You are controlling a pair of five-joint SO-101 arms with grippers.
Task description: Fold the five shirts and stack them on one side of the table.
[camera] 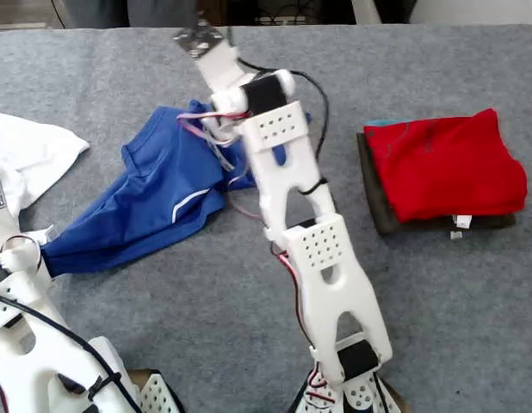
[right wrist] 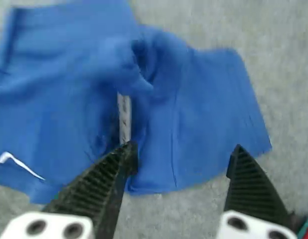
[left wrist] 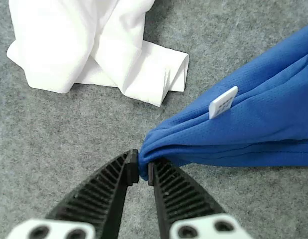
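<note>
White shirt (camera: 25,159): lying crumpled and unfolded at far left of table (camera: 249,327), waiting its turn.

Left claw (left wrist: 143,167): clamping shut on a bunched corner of blue shirt (camera: 154,202), low over the table, near the white one.

Blue shirt: sprawling rumpled left of centre, stretching from that pinched corner toward the middle of the table, with small white tag (left wrist: 224,102) showing at a fold.

Right claw (right wrist: 184,149): hanging open above the shirt's far end, spread wide, gripping nothing. Contact with fabric: not telling from these views.

Red shirt (camera: 447,163): sitting folded at right on top of dark folded shirt (camera: 375,206), marking the right as the likely stacking side.

Judging step in hand: flattening blue shirt before folding. Doing it well probably meaning:
- dropping right claw onto a single edge layer, not the heaped middle
- closing on the hem opposite the left pinch
- pulling both ends apart gently, taking out wrinkles without tearing the corner free
- lifting only slightly, avoiding dragging cloth into the white shirt
- laying it down square to the table edge, leaving room for clean folds

Flagging one risk: left pinch holding only a small bunch, so possibly slipping under hard tension.
</note>
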